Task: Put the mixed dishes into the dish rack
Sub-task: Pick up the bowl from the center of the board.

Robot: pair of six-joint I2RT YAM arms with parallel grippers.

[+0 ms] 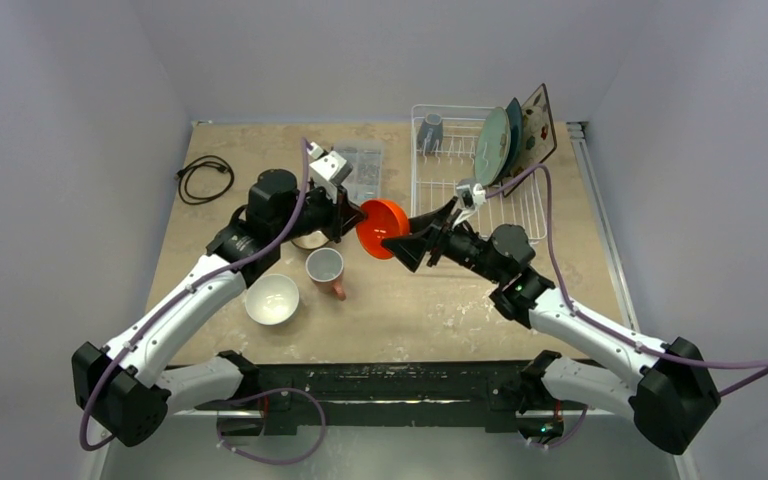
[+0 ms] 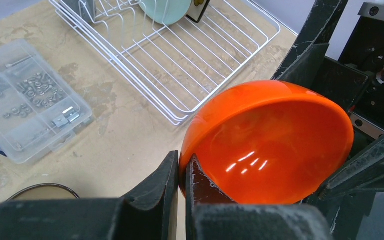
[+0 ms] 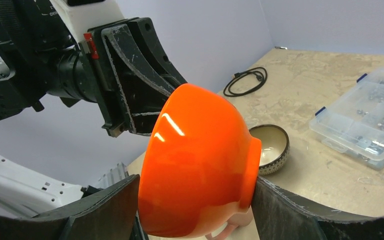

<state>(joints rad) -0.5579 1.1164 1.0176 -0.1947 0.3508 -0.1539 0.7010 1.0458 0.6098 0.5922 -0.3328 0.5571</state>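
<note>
The orange bowl (image 1: 380, 228) hangs on its side above the table between both grippers. My left gripper (image 2: 182, 160) is shut on its rim. My right gripper (image 3: 196, 180) spans it from rim to foot, with both fingers touching. The white wire dish rack (image 1: 430, 190) holds the grey-blue mug (image 1: 430, 130), pale green plate (image 1: 492, 145), teal plate (image 1: 513, 125) and floral plate (image 1: 537, 125). The white bowl (image 1: 271, 298) and salmon mug (image 1: 326, 268) sit on the table. The brown bowl (image 3: 272, 147) sits partly under my left arm.
A clear plastic compartment box (image 1: 360, 165) of small parts lies left of the rack. A black cable (image 1: 205, 177) is coiled at the far left. The rack's near half (image 2: 180, 65) holds no dishes.
</note>
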